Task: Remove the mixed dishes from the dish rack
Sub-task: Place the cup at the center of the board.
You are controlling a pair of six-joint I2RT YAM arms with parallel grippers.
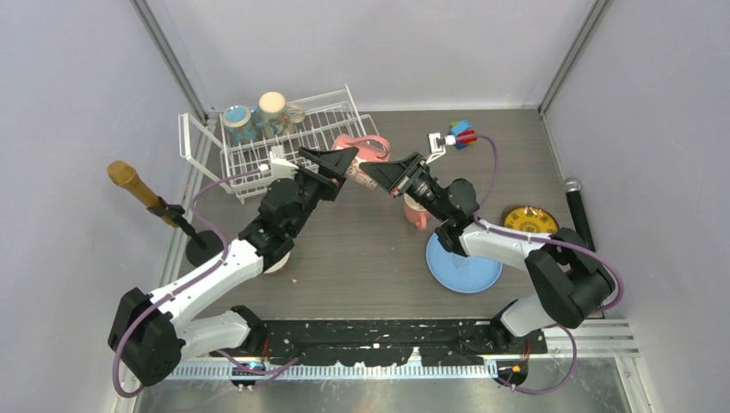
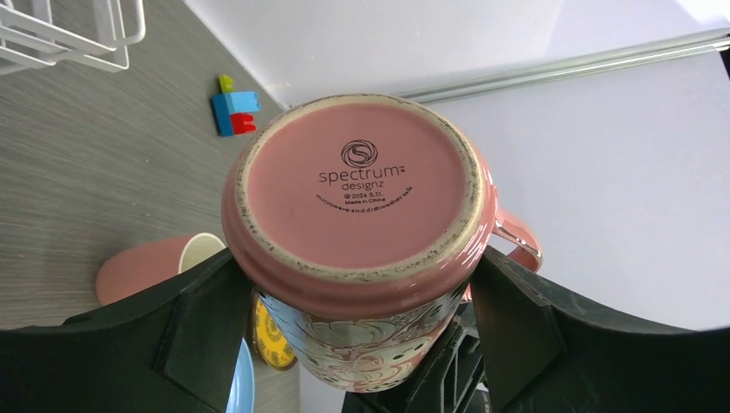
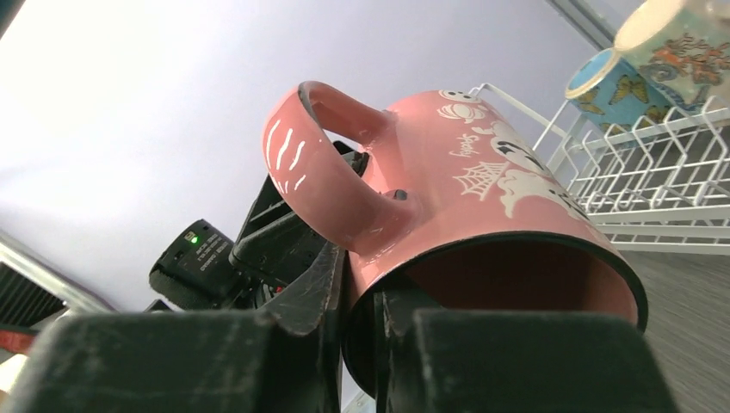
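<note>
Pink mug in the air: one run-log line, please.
pink mug: airborne; left pincer: grips body; right pincer: grips rim; dish rack: teal mug, cream mug

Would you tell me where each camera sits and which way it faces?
Top external: overhead from behind, looking down at the table; left arm and right arm show.
Left wrist: faces the pink mug base-on; left end effector flanks it.
Right wrist: faces that mug's rim, dish rack behind; right end effector pinches it.
Shared: all see the pink mug.
</note>
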